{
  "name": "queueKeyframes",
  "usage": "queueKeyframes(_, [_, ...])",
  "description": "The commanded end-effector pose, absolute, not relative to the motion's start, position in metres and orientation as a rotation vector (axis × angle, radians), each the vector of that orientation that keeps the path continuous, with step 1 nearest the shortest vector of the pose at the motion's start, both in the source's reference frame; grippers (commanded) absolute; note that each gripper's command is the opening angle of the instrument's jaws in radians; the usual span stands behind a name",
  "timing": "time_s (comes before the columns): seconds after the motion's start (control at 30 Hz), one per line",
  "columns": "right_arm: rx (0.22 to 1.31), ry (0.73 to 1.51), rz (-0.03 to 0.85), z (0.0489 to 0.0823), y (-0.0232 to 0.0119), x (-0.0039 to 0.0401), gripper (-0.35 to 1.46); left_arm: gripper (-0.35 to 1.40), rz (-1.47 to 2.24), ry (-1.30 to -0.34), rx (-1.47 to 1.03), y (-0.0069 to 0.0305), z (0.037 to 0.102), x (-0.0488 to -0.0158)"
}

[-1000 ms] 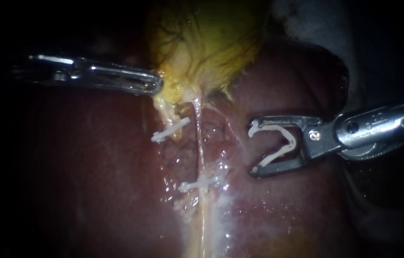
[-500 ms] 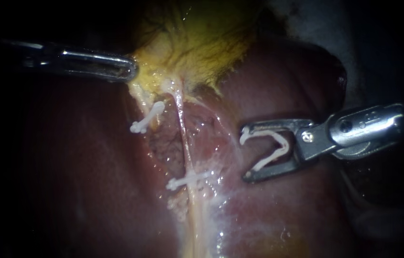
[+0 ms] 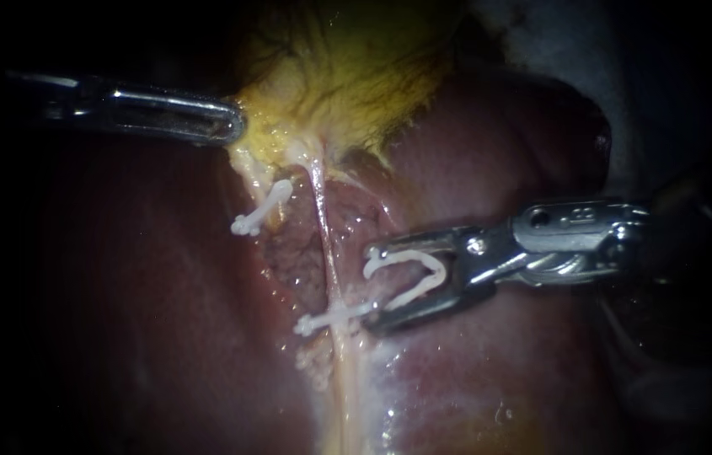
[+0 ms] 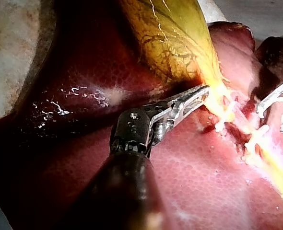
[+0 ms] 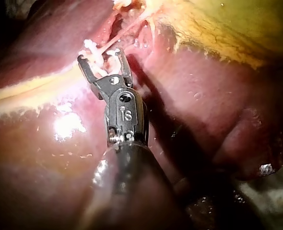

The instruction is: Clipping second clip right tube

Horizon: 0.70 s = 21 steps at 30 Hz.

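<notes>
Dark red liver (image 3: 145,303) filled the endoscope view, with the yellow gallbladder (image 3: 347,76) above it. From the gallbladder the right tube (image 3: 326,248), a thin pale strand, ran lengthwise down the picture. Low down a shut white clip (image 3: 332,318) crossed it, and another clip (image 3: 261,209) sat on pale tissue to its left. The left instrument (image 3: 233,128) lay level, its jaws closed on the gallbladder's yellow edge. The right instrument (image 3: 371,288) held its jaws spread wide around an open clip (image 3: 440,270), whose legs lay along both jaws with the mouth facing the tube. The tube stood just beside the jaw tips, not between them. The lower jaw tip lay at the end of the shut clip.

From the left wrist, the left instrument (image 4: 201,93) had its jaws together, tips buried in yellow tissue at the gallbladder's (image 4: 170,38) narrow end. The open clip (image 4: 276,98) showed beyond them, past the pale strand.

From the right wrist, the right instrument (image 5: 102,56) held its jaws in a wide V. White clip plastic sat between and just ahead of the tips, and the tube (image 5: 129,24) slanted away ahead of them over the liver (image 5: 204,96).
</notes>
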<state>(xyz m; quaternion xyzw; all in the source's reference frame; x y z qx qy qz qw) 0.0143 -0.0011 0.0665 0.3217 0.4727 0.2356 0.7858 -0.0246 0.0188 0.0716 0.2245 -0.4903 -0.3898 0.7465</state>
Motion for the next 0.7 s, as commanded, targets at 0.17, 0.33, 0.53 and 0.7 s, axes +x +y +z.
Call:
queueKeyframes(0.17, [0.750, 1.022, 0.568, 0.0692, -0.0010, 0.0146, 0.49, -0.35, -0.853, -1.073, 0.491, 0.0188, 0.0716, -0.0246])
queueKeyframes(0.33, [0.806, 1.027, 0.607, 0.0712, -0.0008, 0.0150, 0.49, -0.35, -0.853, -1.073, 0.491, 0.0188, 0.0716, -0.0246])
queueKeyframes(0.53, [0.871, 1.039, 0.637, 0.0726, -0.0013, 0.0163, 0.49, -0.35, -0.853, -1.073, 0.491, 0.0188, 0.0716, -0.0246])
queueKeyframes(0.7, [0.942, 1.075, 0.654, 0.0729, -0.0018, 0.0174, 0.50, -0.35, -0.853, -1.073, 0.490, 0.0187, 0.0717, -0.0247])
